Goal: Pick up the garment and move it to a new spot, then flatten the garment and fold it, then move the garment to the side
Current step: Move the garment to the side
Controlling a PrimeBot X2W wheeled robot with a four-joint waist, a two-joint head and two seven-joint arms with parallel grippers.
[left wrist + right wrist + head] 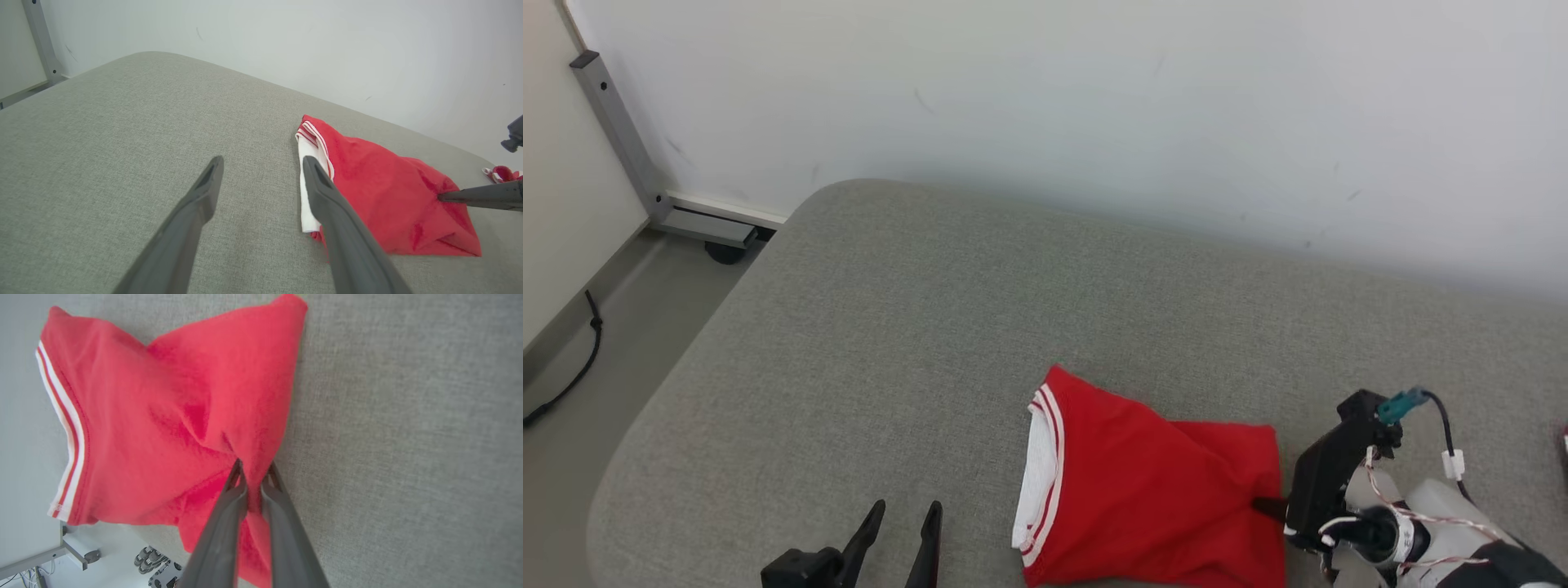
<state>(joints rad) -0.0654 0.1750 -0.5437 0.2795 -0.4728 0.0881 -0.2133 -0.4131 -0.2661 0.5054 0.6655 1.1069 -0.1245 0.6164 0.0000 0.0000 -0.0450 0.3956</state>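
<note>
Garment (1152, 482) pinched by the right claw (254, 467); left claw (907, 510) spread apart nearby.

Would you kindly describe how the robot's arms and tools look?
Both the left tool and right tool have two long, tapering dark grey fingers. The right arm's pale forearm carries a black mount, a teal connector on a black cable, and twisted red-and-white wires.

grey fabric surface (890, 327) against a pale wall (1094, 98), metal leg (621, 139) on grey floor (613, 343).
</note>
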